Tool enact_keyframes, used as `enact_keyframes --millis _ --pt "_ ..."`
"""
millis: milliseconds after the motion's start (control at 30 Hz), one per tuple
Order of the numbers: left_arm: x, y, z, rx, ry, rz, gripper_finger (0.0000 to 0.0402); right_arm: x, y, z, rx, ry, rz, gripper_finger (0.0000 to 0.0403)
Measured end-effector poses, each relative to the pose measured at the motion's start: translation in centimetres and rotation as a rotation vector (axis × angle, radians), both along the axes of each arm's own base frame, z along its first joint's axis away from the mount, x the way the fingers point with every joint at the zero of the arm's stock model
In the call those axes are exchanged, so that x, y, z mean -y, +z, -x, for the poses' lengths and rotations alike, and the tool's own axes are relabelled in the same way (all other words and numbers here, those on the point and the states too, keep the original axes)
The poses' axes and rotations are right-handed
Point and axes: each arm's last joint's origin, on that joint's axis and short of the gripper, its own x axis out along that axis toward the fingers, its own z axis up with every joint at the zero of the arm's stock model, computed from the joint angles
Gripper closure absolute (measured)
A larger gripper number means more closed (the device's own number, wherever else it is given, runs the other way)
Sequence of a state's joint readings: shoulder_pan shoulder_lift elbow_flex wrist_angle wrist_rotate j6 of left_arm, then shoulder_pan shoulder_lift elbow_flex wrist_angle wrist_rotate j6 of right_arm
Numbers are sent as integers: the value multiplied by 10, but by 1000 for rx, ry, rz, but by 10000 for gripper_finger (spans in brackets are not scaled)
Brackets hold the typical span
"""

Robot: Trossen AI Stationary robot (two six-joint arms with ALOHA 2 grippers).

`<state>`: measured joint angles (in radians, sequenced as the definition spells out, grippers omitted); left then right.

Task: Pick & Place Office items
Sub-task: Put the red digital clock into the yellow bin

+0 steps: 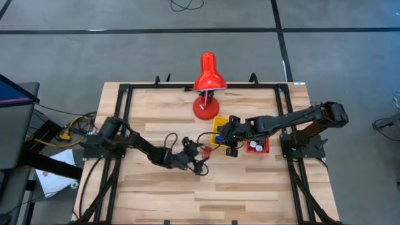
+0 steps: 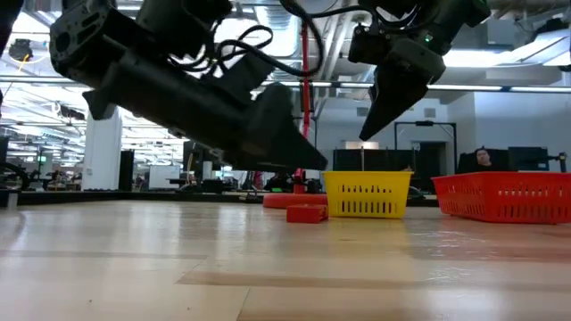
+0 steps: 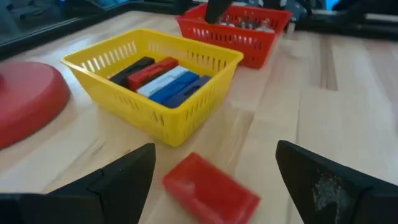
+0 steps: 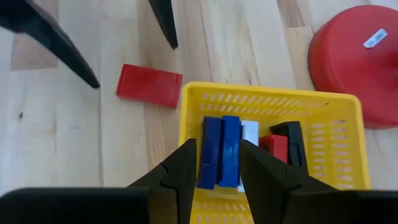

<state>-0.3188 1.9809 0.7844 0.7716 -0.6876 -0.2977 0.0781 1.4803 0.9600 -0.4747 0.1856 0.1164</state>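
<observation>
A red flat block (image 3: 211, 190) lies on its broad face on the wood table, just in front of the yellow tray (image 3: 155, 121). My left gripper (image 3: 214, 150) is open and low over the table. Its fingers stand apart on either side of the block without touching it. In the yellow tray lie black, red, white and blue blocks (image 3: 163, 79). Above that tray hangs my right gripper (image 4: 216, 155), its fingers pointing down with a narrow gap and nothing between them. The red tray (image 3: 249, 50) beyond holds small silver and black bits.
The red desk lamp (image 1: 208, 87) stands at the table's far edge, its round base (image 4: 354, 68) right beside the yellow tray. The red tray (image 1: 262, 150) sits a little apart from the yellow tray's right side. Bare wood lies toward the near edge (image 1: 206, 200).
</observation>
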Motion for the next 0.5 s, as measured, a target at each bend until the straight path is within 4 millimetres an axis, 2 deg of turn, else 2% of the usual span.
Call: enact_keyframes --millis 300,500 --pt "20 -23 -19 -35 102 13 73 -6 -1 2 -19 22 2 291" --pt "21 -39 -25 -89 198 -47 73 -6 -1 2 -21 18 -1 291"
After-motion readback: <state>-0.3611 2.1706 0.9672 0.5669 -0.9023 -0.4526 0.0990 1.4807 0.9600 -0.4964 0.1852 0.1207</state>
